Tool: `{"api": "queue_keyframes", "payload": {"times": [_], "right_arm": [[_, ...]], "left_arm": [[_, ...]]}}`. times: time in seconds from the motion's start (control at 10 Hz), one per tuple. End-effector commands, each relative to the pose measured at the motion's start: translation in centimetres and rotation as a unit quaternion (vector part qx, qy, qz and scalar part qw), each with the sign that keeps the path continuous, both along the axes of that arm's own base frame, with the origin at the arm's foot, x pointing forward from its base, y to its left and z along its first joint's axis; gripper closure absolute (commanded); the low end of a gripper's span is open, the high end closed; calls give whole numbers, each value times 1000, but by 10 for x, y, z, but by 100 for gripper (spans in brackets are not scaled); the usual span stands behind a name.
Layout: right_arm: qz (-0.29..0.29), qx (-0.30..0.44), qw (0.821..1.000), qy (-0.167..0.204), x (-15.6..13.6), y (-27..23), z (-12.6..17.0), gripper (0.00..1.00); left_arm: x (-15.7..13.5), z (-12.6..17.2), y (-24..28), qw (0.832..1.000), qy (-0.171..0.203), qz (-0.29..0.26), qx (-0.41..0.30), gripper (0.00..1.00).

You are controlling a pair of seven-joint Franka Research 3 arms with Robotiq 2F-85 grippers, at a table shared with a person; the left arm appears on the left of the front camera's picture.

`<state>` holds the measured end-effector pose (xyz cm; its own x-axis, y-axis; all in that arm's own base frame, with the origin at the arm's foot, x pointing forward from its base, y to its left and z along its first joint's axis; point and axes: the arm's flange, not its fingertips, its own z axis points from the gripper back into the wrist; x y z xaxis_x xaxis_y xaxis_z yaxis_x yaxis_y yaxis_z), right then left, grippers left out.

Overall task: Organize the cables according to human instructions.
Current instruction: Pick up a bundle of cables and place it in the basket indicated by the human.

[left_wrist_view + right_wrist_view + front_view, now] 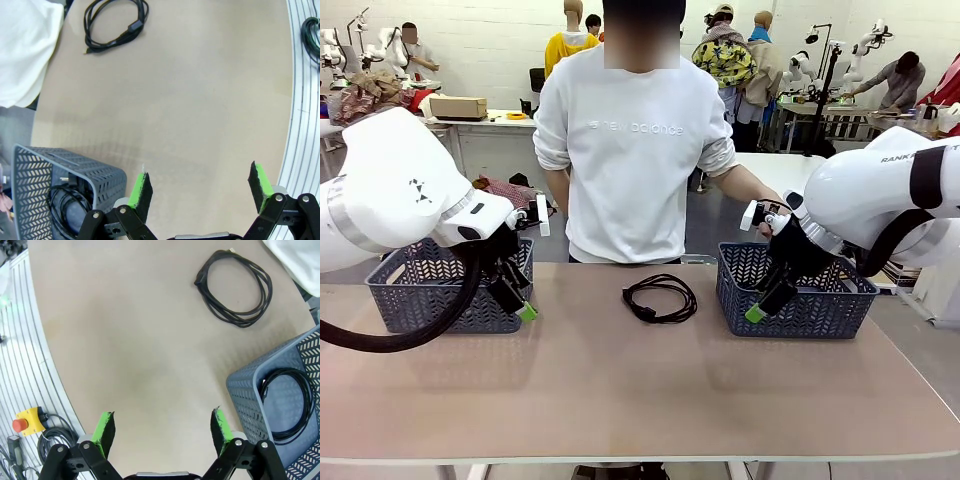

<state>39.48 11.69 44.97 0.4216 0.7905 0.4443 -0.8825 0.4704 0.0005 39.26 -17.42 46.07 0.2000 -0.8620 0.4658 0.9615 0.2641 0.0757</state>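
Front view: one coiled black power cord (660, 298) is seen lying flat on the tabletop (620, 390), near its far edge and about midway between two grey perforated baskets. The left basket (440, 300) stands toward the far left corner, the right basket (800, 300) toward the far right. A person (632, 150) in a white sweatshirt stands at the far edge, directly behind the cord.

The left gripper (520, 300) is held above the table at the inner side of the left basket; the right gripper (765, 300) is held at the inner front corner of the right basket. In each wrist view the green pads are spread wide with nothing between them.

Left wrist view: a dark coiled cord (65, 205) is seen inside the left basket; how many cords lie there cannot be told. Right wrist view: one coiled cord (287, 405) rests on the floor of the right basket.

Progress, as judged: at least one cord has been sorted into each basket, and the single cord on the open tabletop remains to be placed. Which basket it belongs to depends on the person's instruction; the person's arm is stretched out toward the right basket, pointing to it.
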Motion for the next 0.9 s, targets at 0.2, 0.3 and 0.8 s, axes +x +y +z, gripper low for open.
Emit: {"api": "queue_keyframes", "payload": {"times": [0.2,0.3,0.8], "right_arm": [[0,0,1000,0,0,0,0,0],[-10,0,1000,2,4,9,3,0],[-108,-50,992,29,67,90,7,0]], "left_arm": [[0,1,1,1000,2,0,-1,0],[0,1,1,1000,2,0,-1,0],[0,1,1,1000,2,0,-1,0]]}}
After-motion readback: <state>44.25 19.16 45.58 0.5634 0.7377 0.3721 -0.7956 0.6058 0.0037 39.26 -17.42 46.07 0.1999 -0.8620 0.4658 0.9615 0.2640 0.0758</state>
